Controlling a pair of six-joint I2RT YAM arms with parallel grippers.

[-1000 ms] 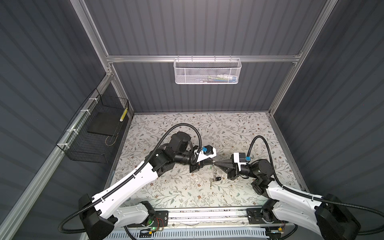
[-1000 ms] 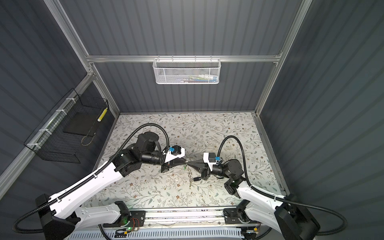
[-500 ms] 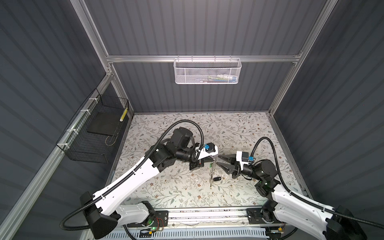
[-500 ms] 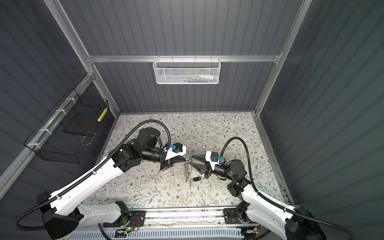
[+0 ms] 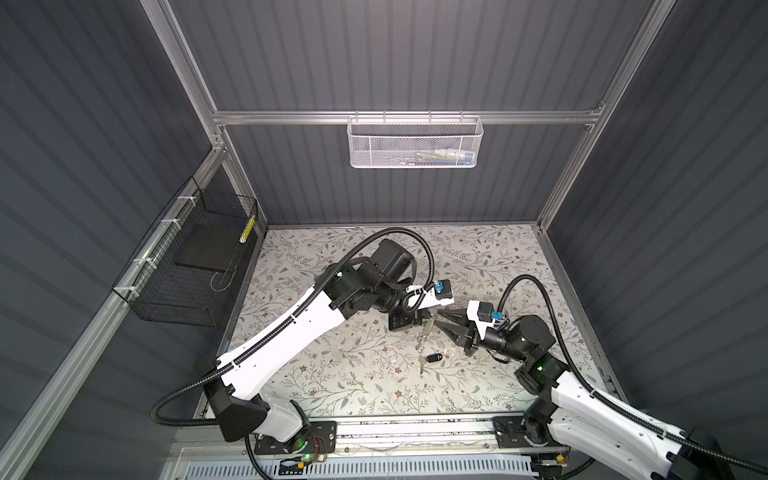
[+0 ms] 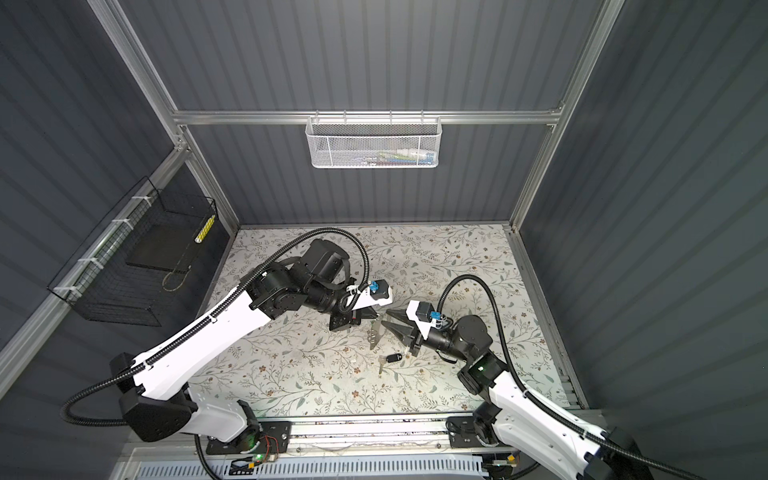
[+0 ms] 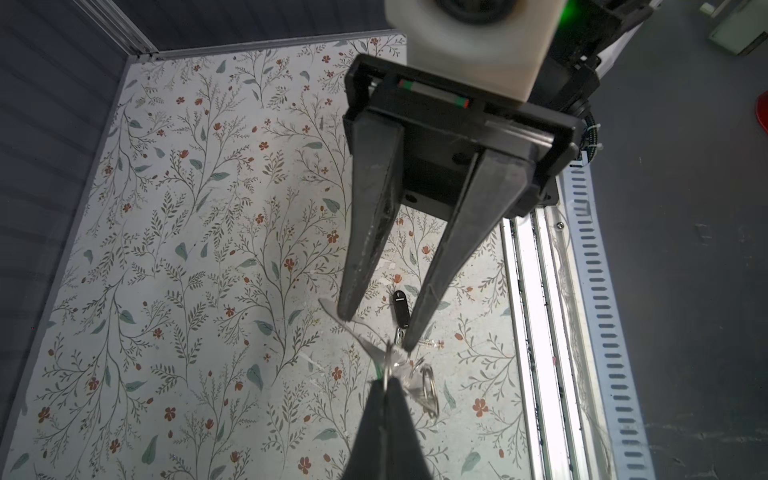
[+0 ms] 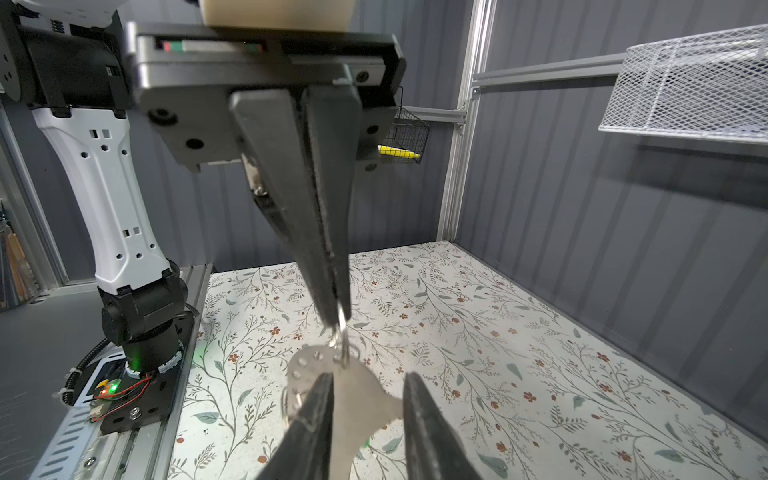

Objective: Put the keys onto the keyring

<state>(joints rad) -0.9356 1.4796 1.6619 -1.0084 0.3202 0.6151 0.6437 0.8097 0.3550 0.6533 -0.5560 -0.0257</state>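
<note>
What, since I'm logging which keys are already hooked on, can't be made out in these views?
The green key: left wrist view shows only a green sliver behind the left gripper; whether it hangs on a ring, cannot tell.
The keyring: in both top views edge-on, its rings too small.
The black key: in the left wrist view it is partly hidden by a finger of the right gripper.

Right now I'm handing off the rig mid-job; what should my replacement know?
Left gripper: shut on a ring of the keyring, which hangs from it.
Right gripper: open, fingers beside the keyring.
Black key: loose on the table, not hooked.
Green key: only a sliver shows behind the keyring; can't tell if it's hooked.
Done: keyring lifted.
Left to do: hook the black key, check the green.
</note>
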